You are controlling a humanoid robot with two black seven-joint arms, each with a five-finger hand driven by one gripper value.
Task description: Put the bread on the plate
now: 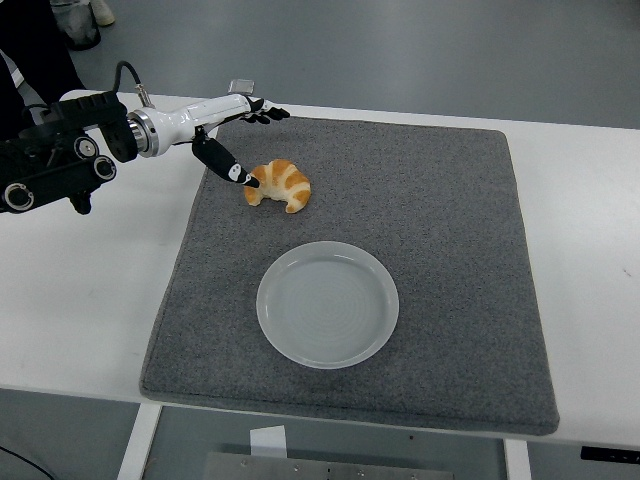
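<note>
Bread [279,185] lies upper left on the grey mat [450,250], above the empty plate [327,303]. Left hand [228,130] reaches in from upper left, fingers spread wide, thumb tip above the bread.

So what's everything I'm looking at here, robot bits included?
croissant: one, golden brown with pale stripes, on the mat's far left part, beyond the plate
plate: one, pale grey-white, empty, on the mat near the middle front
mat: one, grey, fuzzy, covering the table's middle
table: one, white
small object: one, grey, on the floor beyond the table's far edge
left arm: one, black, coming in from the left
left hand: one, white with black fingers, spread open just left of the croissant
</note>
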